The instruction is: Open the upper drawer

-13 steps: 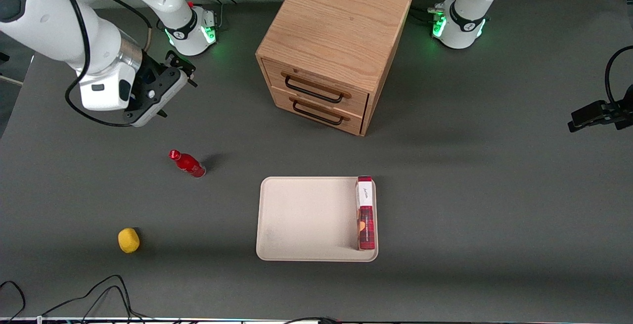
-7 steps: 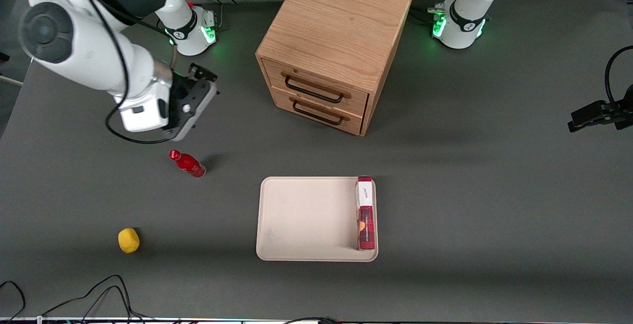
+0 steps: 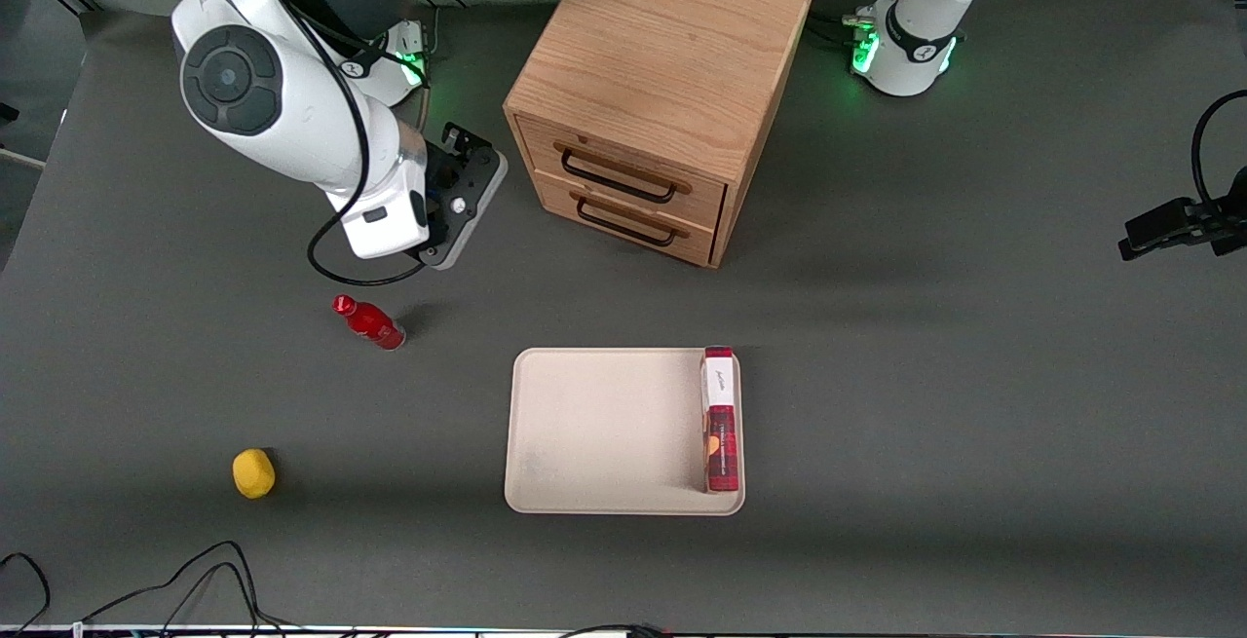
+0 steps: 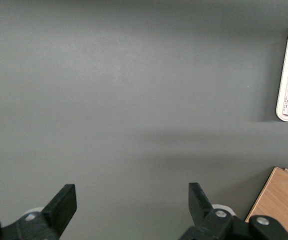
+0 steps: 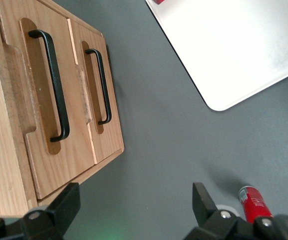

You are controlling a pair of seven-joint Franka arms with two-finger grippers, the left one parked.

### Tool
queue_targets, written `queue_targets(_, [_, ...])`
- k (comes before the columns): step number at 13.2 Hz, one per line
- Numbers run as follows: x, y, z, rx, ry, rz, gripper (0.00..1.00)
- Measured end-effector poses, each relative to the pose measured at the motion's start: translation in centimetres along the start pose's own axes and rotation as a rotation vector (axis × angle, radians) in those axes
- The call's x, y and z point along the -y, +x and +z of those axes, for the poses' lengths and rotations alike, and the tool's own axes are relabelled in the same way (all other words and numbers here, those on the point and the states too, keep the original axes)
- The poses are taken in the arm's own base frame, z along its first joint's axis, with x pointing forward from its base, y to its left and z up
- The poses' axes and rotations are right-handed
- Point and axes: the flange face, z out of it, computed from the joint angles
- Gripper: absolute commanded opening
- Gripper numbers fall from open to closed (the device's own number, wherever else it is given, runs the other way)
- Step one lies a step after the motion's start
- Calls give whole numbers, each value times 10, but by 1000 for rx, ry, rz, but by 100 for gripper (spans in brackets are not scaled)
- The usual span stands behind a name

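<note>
A small oak cabinet (image 3: 662, 54) stands on the grey table, farther from the front camera than the tray. Its upper drawer (image 3: 701, 188) is shut flush and has a black wire handle (image 3: 618, 180); the like lower drawer (image 3: 697, 241) beneath it is shut too. The right wrist view shows the upper drawer (image 5: 19, 75) and its handle (image 5: 51, 85) at a slant from above. My gripper (image 3: 466, 192) hangs over the table beside the cabinet's front corner, toward the working arm's end, apart from the handle. Its fingers (image 5: 69, 200) stand wide open with nothing between them.
A cream tray (image 3: 604, 424) with a red box (image 3: 720, 419) along one edge lies nearer the front camera. A red bottle (image 3: 370, 322) lies on the table close below the gripper. A yellow ball (image 3: 253, 472) sits toward the front edge.
The right arm has swung across the table toward the cabinet, bringing the open gripper close to the drawers' front corner. The drawers and loose objects have not moved.
</note>
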Motion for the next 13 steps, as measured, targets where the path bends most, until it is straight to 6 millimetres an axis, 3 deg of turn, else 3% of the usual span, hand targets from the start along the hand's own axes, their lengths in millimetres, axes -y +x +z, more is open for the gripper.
queue_targets(8, [37, 44, 38, -24, 12, -38, 100])
queue_targets(13, [58, 74, 82, -18, 43, -87, 100])
